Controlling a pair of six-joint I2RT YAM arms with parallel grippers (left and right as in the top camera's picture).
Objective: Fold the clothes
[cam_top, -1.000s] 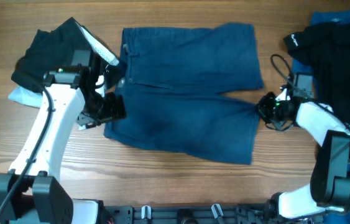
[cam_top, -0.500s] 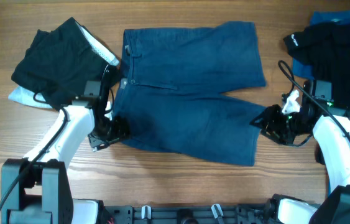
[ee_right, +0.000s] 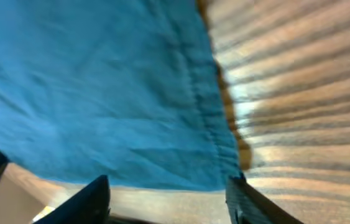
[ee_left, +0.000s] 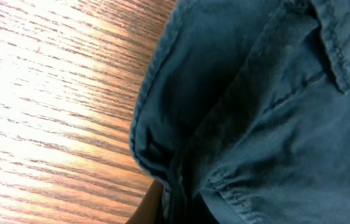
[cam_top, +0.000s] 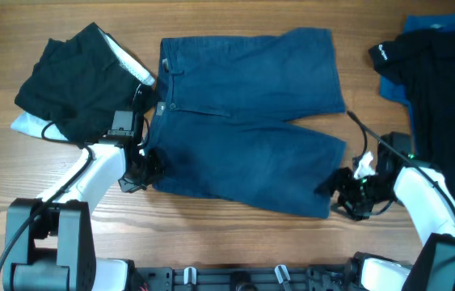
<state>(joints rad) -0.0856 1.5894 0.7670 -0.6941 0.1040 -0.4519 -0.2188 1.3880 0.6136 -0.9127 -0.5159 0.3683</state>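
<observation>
**Item:** shorts [cam_top: 247, 121], dark blue, one pair.
**Location:** spread flat on the middle of the table [cam_top: 235, 246], between a black bundle [cam_top: 73, 77] on the left and a black top [cam_top: 445, 73] on the right.
**Lie:** the long axis runs side to side, with the waistband toward the left arm and the leg hems toward the right arm.
**Left gripper** [cam_top: 145, 167]**:** at the near waistband corner, clenched on a pinch of the fabric.
**Right gripper** [cam_top: 339, 191]**:** at the near hem corner. Its fingers stand apart with the hem edge between them, so nothing is grasped.
**Nearest arm:** each arm sits at its own end of the near edge, and neither is better placed.
**Note:** the fold probably carries this near edge over to the far edge, along the long axis. The right end would need a grip first.
</observation>
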